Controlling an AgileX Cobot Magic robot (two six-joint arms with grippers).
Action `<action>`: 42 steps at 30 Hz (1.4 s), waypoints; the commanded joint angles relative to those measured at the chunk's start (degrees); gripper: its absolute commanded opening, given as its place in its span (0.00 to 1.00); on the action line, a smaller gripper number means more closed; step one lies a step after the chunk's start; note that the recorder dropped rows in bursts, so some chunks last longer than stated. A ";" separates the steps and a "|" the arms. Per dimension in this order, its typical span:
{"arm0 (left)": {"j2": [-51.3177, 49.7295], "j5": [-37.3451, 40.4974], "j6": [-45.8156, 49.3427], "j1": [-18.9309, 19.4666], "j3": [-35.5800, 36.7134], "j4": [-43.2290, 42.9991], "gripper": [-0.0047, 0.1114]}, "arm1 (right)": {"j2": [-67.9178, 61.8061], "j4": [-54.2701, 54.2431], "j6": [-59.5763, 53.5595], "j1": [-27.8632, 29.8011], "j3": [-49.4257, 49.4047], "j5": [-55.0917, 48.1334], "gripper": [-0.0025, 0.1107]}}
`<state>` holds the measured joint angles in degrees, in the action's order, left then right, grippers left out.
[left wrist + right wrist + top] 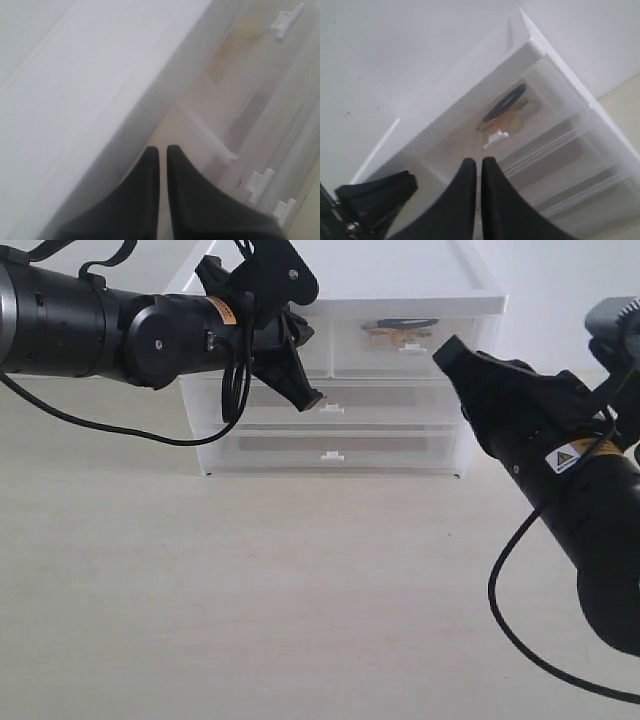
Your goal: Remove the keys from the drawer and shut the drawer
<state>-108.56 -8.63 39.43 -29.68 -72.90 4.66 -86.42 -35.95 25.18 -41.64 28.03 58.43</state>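
Observation:
The keys (398, 333) lie inside the drawer (358, 358), the right-hand one of the white unit's top pair; gold rings and a black strap show through its clear front. The drawer's front sits level with the unit, with its white tab handle (413, 347) in the middle. In the right wrist view the keys (507, 107) lie just behind the handle (495, 138). My right gripper (443, 348) (479, 161) is shut and empty, hovering just right of that handle. My left gripper (312, 400) (159, 148) is shut and empty, in front of the top left drawer.
Two full-width drawers (332, 409) (332, 455) sit below the top pair. The unit stands at the back of a pale wooden table (250, 590). Black cables hang from both arms, and a white wall is behind the unit.

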 commanded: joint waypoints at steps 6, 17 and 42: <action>0.17 -0.41 -0.08 -0.13 -0.45 0.46 0.08 | -4.87 15.52 42.26 7.28 -0.45 3.92 0.02; 0.17 -0.29 -0.08 -0.13 -0.45 0.46 0.08 | -26.33 33.51 65.93 13.13 9.78 11.53 0.02; 0.17 1.41 -0.08 -0.13 -0.45 0.46 0.08 | -25.57 33.34 48.73 13.13 10.20 11.53 0.02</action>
<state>-108.56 -7.39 39.43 -29.68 -72.90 4.66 -114.02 -1.10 78.00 -28.74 40.49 69.53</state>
